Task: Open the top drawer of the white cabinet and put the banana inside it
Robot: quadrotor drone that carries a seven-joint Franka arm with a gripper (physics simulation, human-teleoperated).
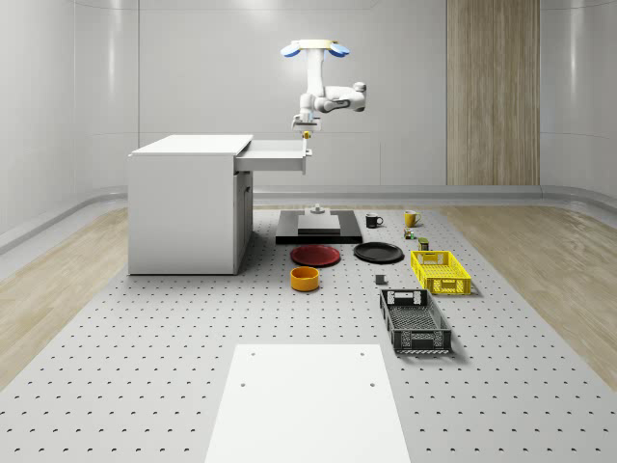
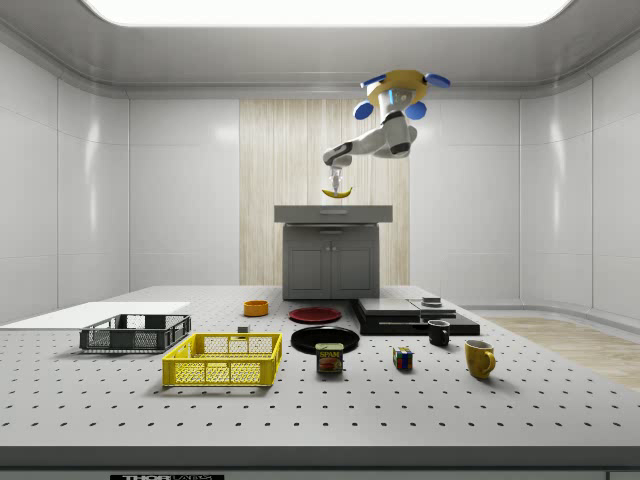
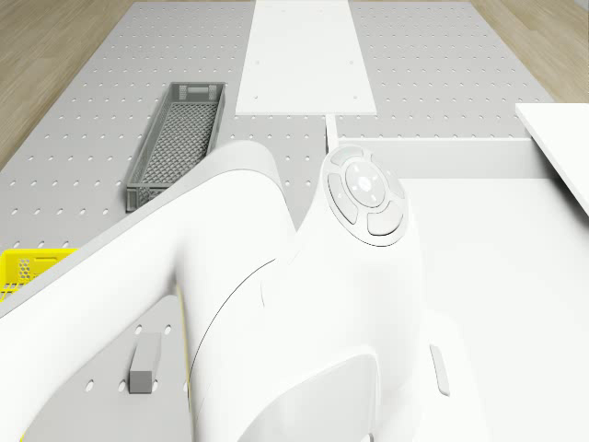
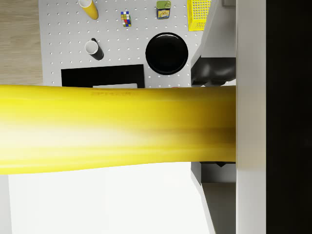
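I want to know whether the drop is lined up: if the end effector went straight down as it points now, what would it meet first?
Probably the top edge of the front panel of the open white top drawer: the end effector, holding the yellow banana, hangs above its outer end. Depth is uncertain.

Pale glossy wall panels point(image 1: 106, 77) all around, curved into the floor. Vertical wood-grain panel point(image 1: 493, 92) set in the far wall. Wood plank flooring point(image 1: 540, 260) on both sides of the grey perforated platform point(image 1: 145, 367). Bright ceiling light panel point(image 2: 320, 10) overhead.
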